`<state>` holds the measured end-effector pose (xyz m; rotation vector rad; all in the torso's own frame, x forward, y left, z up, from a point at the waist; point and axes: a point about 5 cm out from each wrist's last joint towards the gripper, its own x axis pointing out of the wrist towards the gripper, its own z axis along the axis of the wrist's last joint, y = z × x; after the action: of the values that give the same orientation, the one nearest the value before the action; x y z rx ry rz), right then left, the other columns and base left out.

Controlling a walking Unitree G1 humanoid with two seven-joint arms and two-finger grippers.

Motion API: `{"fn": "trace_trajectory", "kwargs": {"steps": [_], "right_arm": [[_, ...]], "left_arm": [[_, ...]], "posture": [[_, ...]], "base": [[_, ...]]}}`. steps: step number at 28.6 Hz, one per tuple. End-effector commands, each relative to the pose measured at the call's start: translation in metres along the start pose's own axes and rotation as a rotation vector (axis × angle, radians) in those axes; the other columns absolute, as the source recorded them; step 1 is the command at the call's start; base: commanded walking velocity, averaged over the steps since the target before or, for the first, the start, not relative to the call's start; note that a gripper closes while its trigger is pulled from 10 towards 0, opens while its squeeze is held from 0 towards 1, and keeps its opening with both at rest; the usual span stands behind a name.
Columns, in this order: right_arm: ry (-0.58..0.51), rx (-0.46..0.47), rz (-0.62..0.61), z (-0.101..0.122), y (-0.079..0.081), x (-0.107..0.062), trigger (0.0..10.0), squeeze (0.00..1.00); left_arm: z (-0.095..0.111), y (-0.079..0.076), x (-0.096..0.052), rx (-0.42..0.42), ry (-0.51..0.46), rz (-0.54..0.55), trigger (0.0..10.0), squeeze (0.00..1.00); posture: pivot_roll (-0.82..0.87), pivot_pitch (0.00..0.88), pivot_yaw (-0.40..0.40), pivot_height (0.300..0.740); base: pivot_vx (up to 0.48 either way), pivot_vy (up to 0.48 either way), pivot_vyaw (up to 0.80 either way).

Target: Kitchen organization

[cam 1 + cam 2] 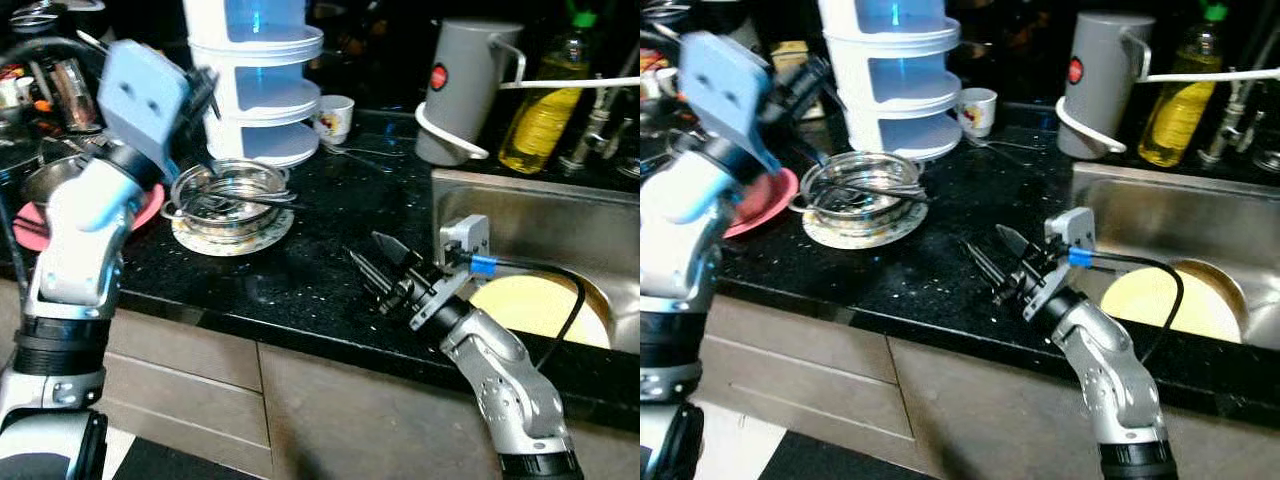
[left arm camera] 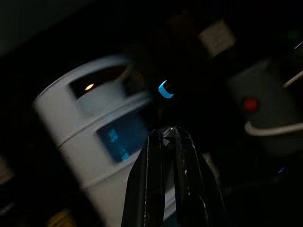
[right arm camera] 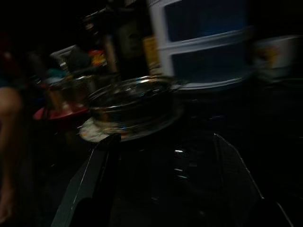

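Observation:
A steel pot (image 1: 228, 190) with metal utensils across it sits on a patterned plate (image 1: 232, 236) on the black counter (image 1: 320, 210). My left gripper (image 1: 205, 92) is raised above and left of the pot, close to a tall white stacked container (image 1: 256, 80). Its fingers (image 2: 161, 165) are pressed together with nothing between them. My right gripper (image 1: 365, 248) hovers low over the counter to the right of the pot, pointing towards it. Its fingers (image 3: 94, 179) are spread wide and hold nothing.
A red plate (image 1: 765, 205) lies left of the pot. Behind stand a small cup (image 1: 334, 117), a grey jug (image 1: 465, 90) and a yellow oil bottle (image 1: 545, 110). At the right, a steel sink (image 1: 530, 215) holds a pale yellow plate (image 1: 535, 305).

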<state>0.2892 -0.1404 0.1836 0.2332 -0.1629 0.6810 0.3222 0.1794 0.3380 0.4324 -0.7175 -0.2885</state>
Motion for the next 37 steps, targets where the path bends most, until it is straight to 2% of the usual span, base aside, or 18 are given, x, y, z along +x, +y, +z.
{"fn": "trace_trajectory", "kwargs": {"steps": [1, 4, 9, 13, 21, 35, 37], "right_arm": [[-0.03, 0.019, -0.036, 0.003, -0.007, -0.002, 10.0, 0.0], [-0.036, 0.021, -0.04, 0.003, -0.007, -0.001, 10.0, 0.0], [-0.046, 0.024, -0.05, 0.004, -0.009, -0.001, 10.0, 0.0], [-0.05, 0.022, -0.057, 0.005, -0.01, -0.002, 10.0, 0.0], [-0.051, 0.02, -0.059, 0.006, -0.01, -0.002, 10.0, 0.0], [-0.049, 0.01, -0.046, 0.006, -0.007, -0.001, 10.0, 0.0], [-0.048, 0.008, -0.047, 0.006, -0.007, -0.002, 10.0, 0.0]], "left_arm": [[0.005, -0.002, 0.003, 0.008, -0.014, -0.009, 10.0, 0.0], [0.004, -0.004, 0.003, 0.018, -0.008, -0.021, 10.0, 0.0], [-0.004, -0.016, 0.004, 0.043, 0.026, -0.068, 10.0, 0.0], [-0.011, -0.024, 0.006, 0.028, 0.046, -0.079, 10.0, 0.0], [-0.026, -0.041, 0.005, -0.062, 0.078, -0.105, 10.0, 0.0], [-0.051, -0.064, -0.002, -0.105, 0.139, -0.185, 10.0, 0.0], [-0.054, -0.068, -0.003, -0.105, 0.148, -0.197, 10.0, 0.0]], "posture": [[-0.02, 0.0, -0.005, 0.74], [-0.02, 0.0, -0.004, 0.74], [-0.03, 0.0, 0.001, 0.74], [-0.03, 0.0, 0.004, 0.74], [-0.03, 0.0, 0.005, 0.74], [-0.05, 0.0, 0.01, 0.74], [-0.05, 0.0, 0.01, 0.74]], "base": [[0.0, 0.0, -0.79], [0.0, 0.0, -0.79], [0.0, 0.0, -0.79], [0.0, 0.0, -0.79], [0.0, 0.0, -0.79], [0.0, 0.0, -0.78], [0.0, 0.0, 0.0]]}}
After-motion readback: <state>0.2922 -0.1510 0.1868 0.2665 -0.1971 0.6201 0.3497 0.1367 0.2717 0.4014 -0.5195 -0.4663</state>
